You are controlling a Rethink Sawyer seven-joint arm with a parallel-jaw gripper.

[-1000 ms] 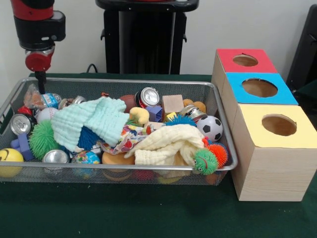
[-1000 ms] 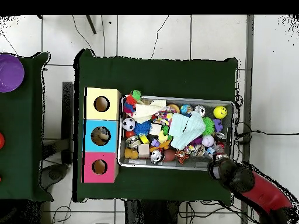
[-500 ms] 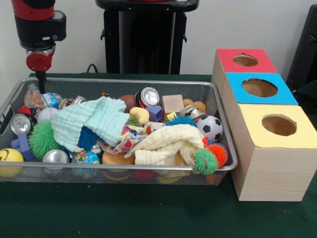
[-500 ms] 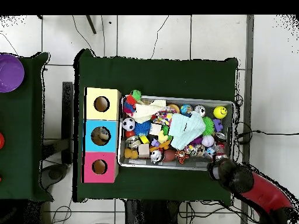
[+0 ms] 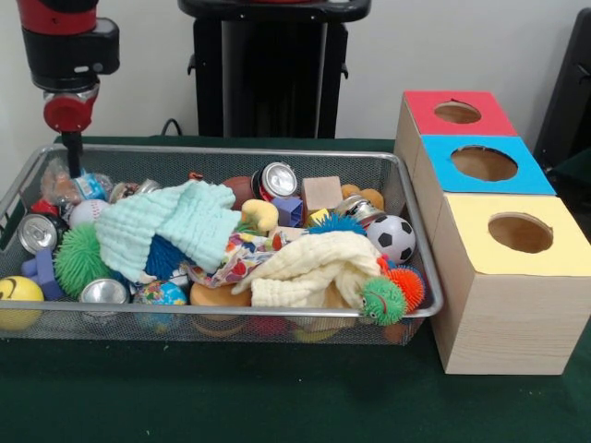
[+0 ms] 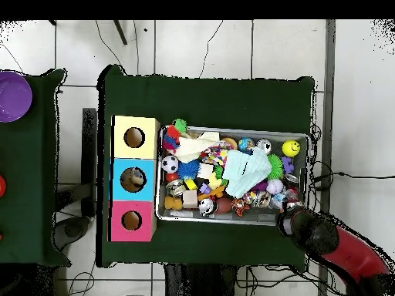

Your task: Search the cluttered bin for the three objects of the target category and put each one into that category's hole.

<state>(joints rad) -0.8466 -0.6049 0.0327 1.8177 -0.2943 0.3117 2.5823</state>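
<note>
The silver wire mesh bin (image 5: pixel 231 149) sits on the green table, packed with toys; it also shows in the overhead view (image 6: pixel 231 129). Inside are soda cans (image 5: pixel 275 178) (image 5: pixel 38 231), a soccer ball (image 5: pixel 395 237), a mint cloth (image 5: pixel 166 226), a cream cloth (image 5: pixel 314 268), a yellow smiley ball (image 5: pixel 17 300) and spiky balls (image 5: pixel 79 258). Wooden boxes with a red top (image 5: pixel 457 113), a blue top (image 5: pixel 484 163) and a yellow top (image 5: pixel 520 233), each with a round hole, stand beside the bin. My gripper (image 5: pixel 72 157) hangs over the bin's far left corner, just above a wrapped packet (image 5: pixel 78 185); in the overhead view the gripper (image 6: pixel 292 220) is at the bin's lower right corner.
The black pedestal (image 5: pixel 272 65) stands behind the bin. In the overhead view a second green table at the left holds a purple round dish (image 6: pixel 11 95). Cables run over the tiled floor around the table.
My gripper has shifted slightly at the bin's corner. The wrapped packet under it has shifted slightly; the bin's other contents and the boxes have not moved.
</note>
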